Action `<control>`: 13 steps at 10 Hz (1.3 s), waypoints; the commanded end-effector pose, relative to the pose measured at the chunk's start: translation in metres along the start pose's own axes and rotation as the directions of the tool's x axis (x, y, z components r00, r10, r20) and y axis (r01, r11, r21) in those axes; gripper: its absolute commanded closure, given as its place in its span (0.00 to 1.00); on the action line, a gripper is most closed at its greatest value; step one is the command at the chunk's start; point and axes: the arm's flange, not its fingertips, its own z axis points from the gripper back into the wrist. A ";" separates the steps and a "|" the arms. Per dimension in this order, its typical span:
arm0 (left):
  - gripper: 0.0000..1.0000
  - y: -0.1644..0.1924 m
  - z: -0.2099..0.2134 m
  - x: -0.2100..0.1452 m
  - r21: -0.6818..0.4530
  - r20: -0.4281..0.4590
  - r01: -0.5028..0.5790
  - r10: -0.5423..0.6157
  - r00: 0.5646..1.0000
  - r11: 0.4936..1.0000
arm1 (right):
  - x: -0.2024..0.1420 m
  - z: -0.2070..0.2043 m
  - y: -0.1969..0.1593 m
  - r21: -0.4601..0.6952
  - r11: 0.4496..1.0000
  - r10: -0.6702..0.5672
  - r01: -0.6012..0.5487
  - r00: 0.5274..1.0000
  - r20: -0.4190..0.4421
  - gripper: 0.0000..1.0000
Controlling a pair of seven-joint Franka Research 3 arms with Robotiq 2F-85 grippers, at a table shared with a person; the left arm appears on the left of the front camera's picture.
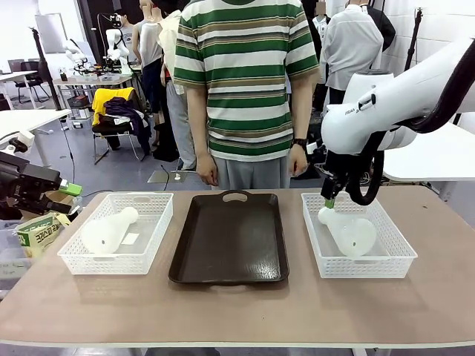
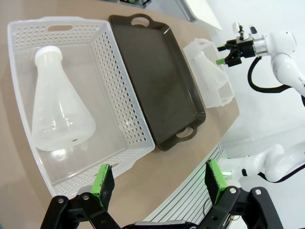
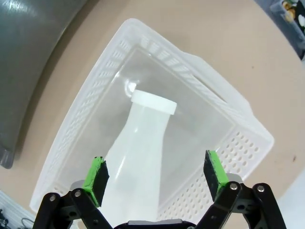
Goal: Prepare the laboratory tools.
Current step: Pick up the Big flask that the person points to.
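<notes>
Table [image 1: 237,311]: dark brown tray [image 1: 230,237] in the middle, a white mesh basket on each side.

Left basket [image 1: 104,265] holds the left flask [image 1: 107,231]; right basket [image 1: 364,265] holds the right flask [image 1: 349,231]. Both lie on their sides.

Expect them to be light, stiff, smooth-walled and probably breakable. The cone would likely slip out of a pinch, so take the narrow neck just below the rim.

Right gripper [image 3: 155,162]: jaws wide, nothing held, poised over its flask's neck; you can't tell if it touches.

Left gripper [image 2: 157,168]: wide, empty, well apart from its flask.

The right fingers [image 1: 329,201] hang over a flask [image 1: 353,234] in a basket [image 1: 364,267].
</notes>
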 end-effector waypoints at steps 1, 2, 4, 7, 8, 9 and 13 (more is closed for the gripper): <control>0.00 0.001 0.001 0.001 -0.016 0.013 0.007 -0.007 1.000 1.000 | 0.011 -0.014 -0.002 0.020 0.999 -0.026 0.027 0.998 -0.050 0.00; 0.00 0.001 0.001 0.001 -0.016 0.013 0.007 -0.007 1.000 1.000 | 0.012 -0.019 -0.002 0.015 0.999 -0.028 0.029 0.998 -0.058 0.00; 0.00 0.001 0.001 0.001 -0.016 0.013 0.007 -0.007 1.000 1.000 | 0.016 -0.025 -0.003 0.044 0.998 -0.042 0.044 0.998 -0.053 0.00; 0.00 0.001 0.001 0.001 -0.016 0.013 0.007 -0.007 1.000 1.000 | 0.019 -0.037 -0.001 0.055 0.996 -0.061 0.065 0.995 -0.074 0.00; 0.00 0.001 0.001 0.001 -0.016 0.013 0.007 -0.007 1.000 1.000 | 0.021 -0.040 -0.001 0.045 0.997 -0.062 0.065 0.995 -0.072 0.00; 0.00 0.001 0.001 0.001 -0.016 0.013 0.007 -0.007 1.000 1.000 | 0.023 -0.043 -0.002 0.041 0.997 -0.065 0.068 0.995 -0.075 0.00; 0.00 0.001 0.001 0.001 -0.016 0.013 0.007 -0.007 1.000 1.000 | 0.027 -0.060 0.001 0.026 0.997 -0.074 0.077 0.992 -0.098 0.00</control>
